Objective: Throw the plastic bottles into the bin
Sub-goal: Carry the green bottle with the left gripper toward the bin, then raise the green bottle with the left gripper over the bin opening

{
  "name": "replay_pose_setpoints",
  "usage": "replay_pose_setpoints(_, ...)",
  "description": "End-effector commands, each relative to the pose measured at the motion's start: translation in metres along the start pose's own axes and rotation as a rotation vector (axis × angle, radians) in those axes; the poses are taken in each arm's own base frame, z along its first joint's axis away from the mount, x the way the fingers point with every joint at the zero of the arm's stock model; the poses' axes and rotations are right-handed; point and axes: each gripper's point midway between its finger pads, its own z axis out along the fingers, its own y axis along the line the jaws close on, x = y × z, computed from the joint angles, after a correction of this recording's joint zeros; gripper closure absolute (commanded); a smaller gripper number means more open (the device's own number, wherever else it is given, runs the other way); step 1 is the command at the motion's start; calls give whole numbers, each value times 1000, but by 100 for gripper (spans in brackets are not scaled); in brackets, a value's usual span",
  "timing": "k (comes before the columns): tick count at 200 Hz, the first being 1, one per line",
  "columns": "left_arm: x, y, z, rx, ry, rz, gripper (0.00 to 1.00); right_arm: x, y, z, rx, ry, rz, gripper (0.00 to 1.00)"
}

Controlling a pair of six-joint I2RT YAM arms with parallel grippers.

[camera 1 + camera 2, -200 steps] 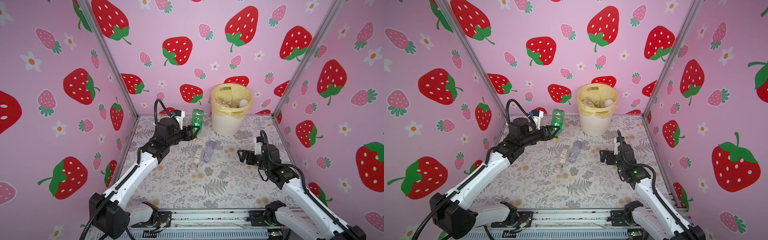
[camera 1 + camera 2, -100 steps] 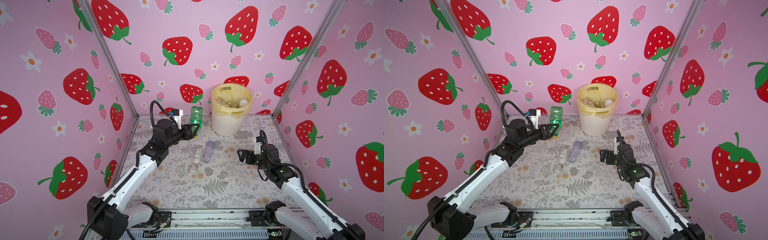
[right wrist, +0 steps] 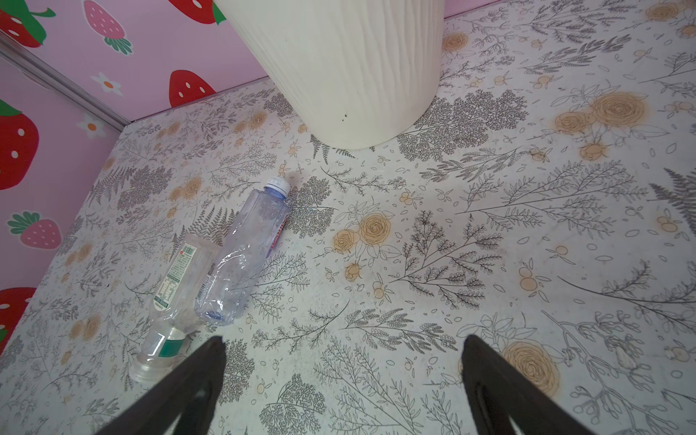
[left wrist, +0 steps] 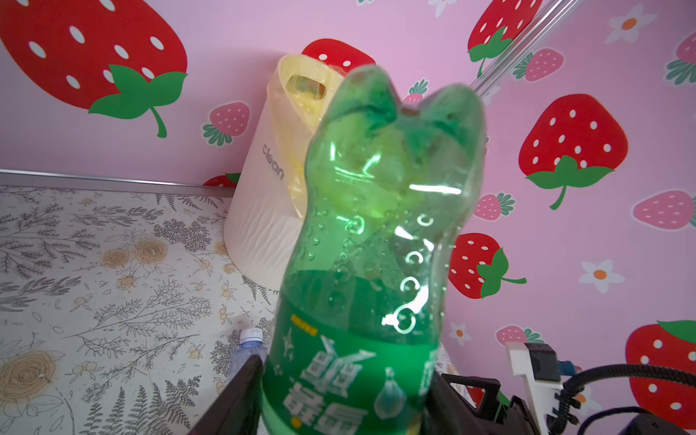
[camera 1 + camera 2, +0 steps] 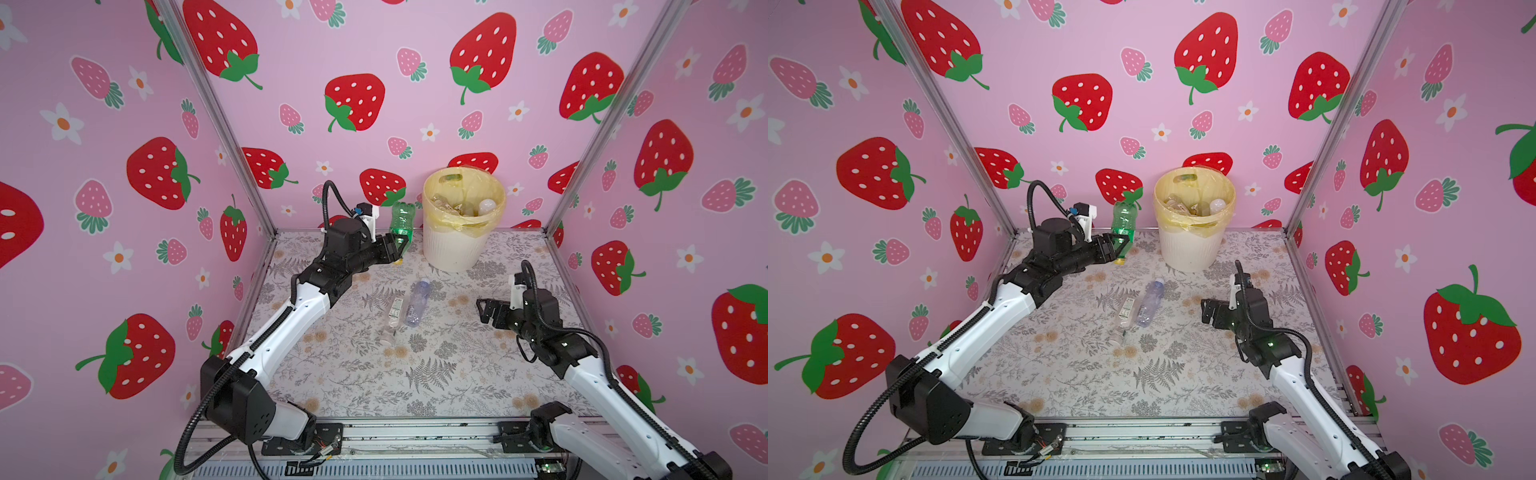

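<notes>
The bin (image 4: 260, 211) bears the word "clean"; the green bottle (image 4: 376, 226) carries white Chinese characters on its label

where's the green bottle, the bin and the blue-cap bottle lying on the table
green bottle (image 5: 402, 219): a top view, on its green body above the label.
bin (image 5: 452, 249): a top view, on its ribbed outer wall.
blue-cap bottle (image 3: 244, 256): right wrist view, on its crumpled clear middle.

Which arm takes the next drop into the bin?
Left. The left gripper holds the green bottle raised beside the bin; the right gripper is open and empty, near two clear bottles lying on the table.
</notes>
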Motion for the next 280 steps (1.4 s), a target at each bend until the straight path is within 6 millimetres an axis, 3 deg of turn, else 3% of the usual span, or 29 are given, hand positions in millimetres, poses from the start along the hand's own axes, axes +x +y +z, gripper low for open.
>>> replay_pose_setpoints(1,-24,-20,3,13,-20,61,60,-3,-3,-4,22,-10,-3,1)
replay_pose_setpoints(21,-32,-33,18,55,-19,64,60,-4,-3,-5,24,-14,-1,1)
replay_pose_setpoints(77,-45,-43,60,116,2,31,60,-6,-4,-5,32,-21,-11,1)
replay_pose_setpoints(108,-51,-54,71,156,4,19,60,-7,-5,-3,40,-18,-20,1)
replay_pose_setpoints(174,-53,-77,62,202,-40,-16,61,-6,-12,-1,78,-16,-37,1)
replay_pose_setpoints(191,-43,-72,59,191,-71,-19,61,-5,-14,0,85,-20,-38,1)
replay_pose_setpoints(216,-31,-42,49,75,-145,-90,60,-4,-16,1,94,-19,-46,1)
replay_pose_setpoints(229,-30,-37,45,47,-183,-89,60,-4,-16,2,98,-18,-51,1)
replay_pose_setpoints(280,-33,-59,71,77,-73,-30,59,-3,-15,4,88,-16,-48,1)
